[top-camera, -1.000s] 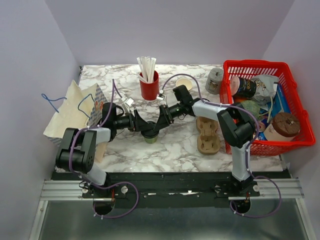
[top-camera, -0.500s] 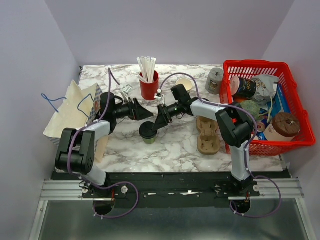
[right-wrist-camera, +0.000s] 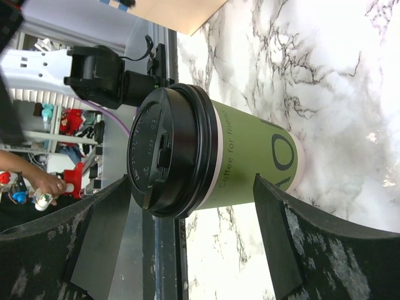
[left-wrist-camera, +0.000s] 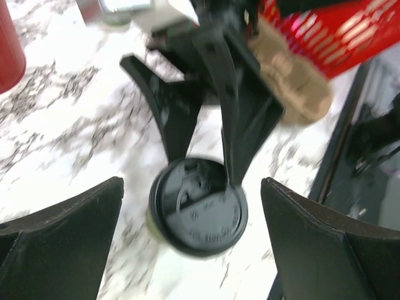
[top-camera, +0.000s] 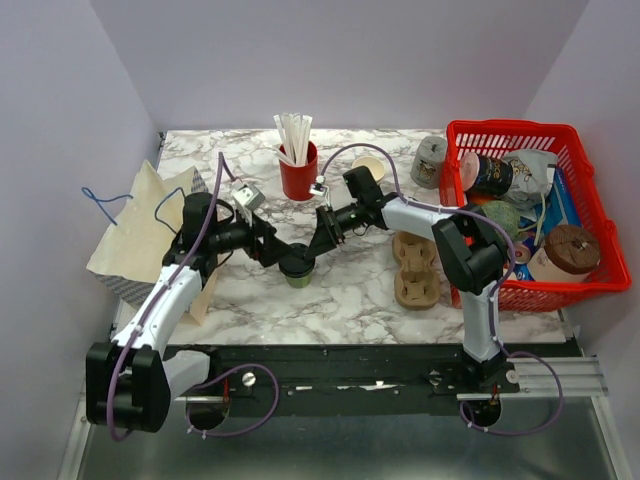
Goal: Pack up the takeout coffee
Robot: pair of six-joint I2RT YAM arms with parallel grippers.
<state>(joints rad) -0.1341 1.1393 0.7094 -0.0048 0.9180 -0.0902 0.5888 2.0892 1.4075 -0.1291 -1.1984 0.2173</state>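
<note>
A paper bag (top-camera: 135, 225) lies at the counter's (top-camera: 350, 300) left edge. The left tool (top-camera: 272, 250) hangs just above the cup (right-wrist-camera: 256, 165), jaws wide and holding nothing. The cup stands upright near the counter's middle, in front of the red cup of straws (top-camera: 298, 172), with the black lid (top-camera: 296, 263) seated on its rim. The right tool (top-camera: 313, 247) reaches in from the right. Its fingers (right-wrist-camera: 94, 244) are spread one above the other, one at the lid's top and one lower by the cup's wall. Farther right sit the pulp tray (top-camera: 415, 270) and the red basket (top-camera: 545, 290).
</note>
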